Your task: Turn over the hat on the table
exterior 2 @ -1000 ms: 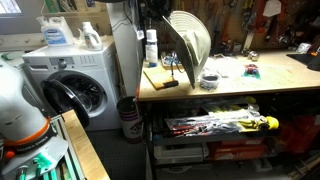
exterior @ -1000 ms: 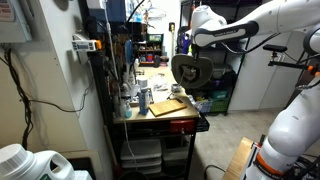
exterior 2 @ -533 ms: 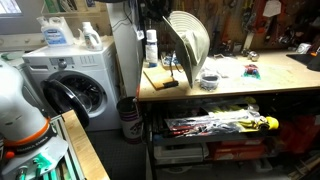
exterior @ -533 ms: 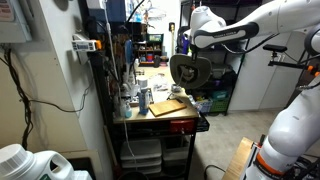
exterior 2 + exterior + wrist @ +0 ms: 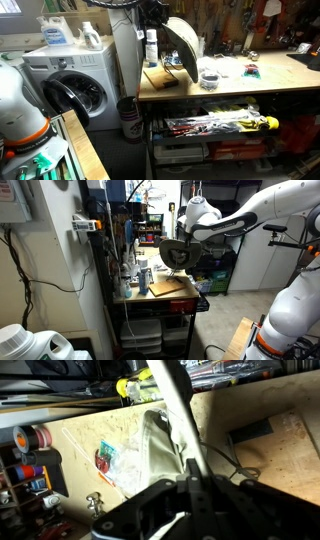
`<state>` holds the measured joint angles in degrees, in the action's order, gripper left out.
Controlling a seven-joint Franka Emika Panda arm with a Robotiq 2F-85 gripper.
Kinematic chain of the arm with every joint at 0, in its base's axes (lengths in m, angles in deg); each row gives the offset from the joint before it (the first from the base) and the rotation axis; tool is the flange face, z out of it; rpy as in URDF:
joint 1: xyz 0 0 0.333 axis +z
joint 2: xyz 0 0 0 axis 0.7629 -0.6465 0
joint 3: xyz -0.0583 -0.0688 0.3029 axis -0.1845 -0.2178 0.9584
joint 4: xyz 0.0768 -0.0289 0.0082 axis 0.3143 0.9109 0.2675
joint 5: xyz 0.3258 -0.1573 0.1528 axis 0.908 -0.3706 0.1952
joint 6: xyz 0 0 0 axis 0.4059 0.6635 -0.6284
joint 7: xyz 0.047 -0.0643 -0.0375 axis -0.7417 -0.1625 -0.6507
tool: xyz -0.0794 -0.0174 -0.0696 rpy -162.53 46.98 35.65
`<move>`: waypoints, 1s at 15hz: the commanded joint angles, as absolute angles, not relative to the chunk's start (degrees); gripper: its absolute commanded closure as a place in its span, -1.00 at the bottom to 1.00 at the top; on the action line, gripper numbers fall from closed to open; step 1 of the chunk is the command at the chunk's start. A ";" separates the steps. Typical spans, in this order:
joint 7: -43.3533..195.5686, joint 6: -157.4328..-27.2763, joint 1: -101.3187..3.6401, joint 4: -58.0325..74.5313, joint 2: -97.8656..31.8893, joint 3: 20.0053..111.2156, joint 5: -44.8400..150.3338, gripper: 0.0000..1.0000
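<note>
The hat [image 5: 186, 52] is off the table [image 5: 255, 88], hanging tilted at centre frame with its pale face to this camera, and the dark face [image 5: 174, 254] shows in an exterior view. The gripper [image 5: 190, 482] is pinched tight on the thin brim [image 5: 172, 410], seen edge-on at the middle of the wrist view. Risky spot: that's a narrow bite on floppy material, so a quick wrist roll could let it slip and drop the wrong way up. A wide swing could also clip the bottles [image 5: 151, 48] just left of it.
</note>
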<state>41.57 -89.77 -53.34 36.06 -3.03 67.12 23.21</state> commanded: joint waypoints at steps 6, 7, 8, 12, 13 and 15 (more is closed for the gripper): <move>39.97 -104.37 -52.85 48.89 0.92 66.31 20.02 0.98; 39.96 -105.29 -52.89 49.68 0.87 66.33 19.70 0.98; 40.02 -106.38 -52.84 50.48 0.76 66.26 19.52 0.98; 34.55 -117.01 -51.70 54.60 0.59 64.73 20.03 0.98; 33.01 -118.70 -51.42 55.46 0.37 64.47 20.83 0.98; 30.09 -119.48 -50.61 56.63 0.19 63.94 22.72 0.98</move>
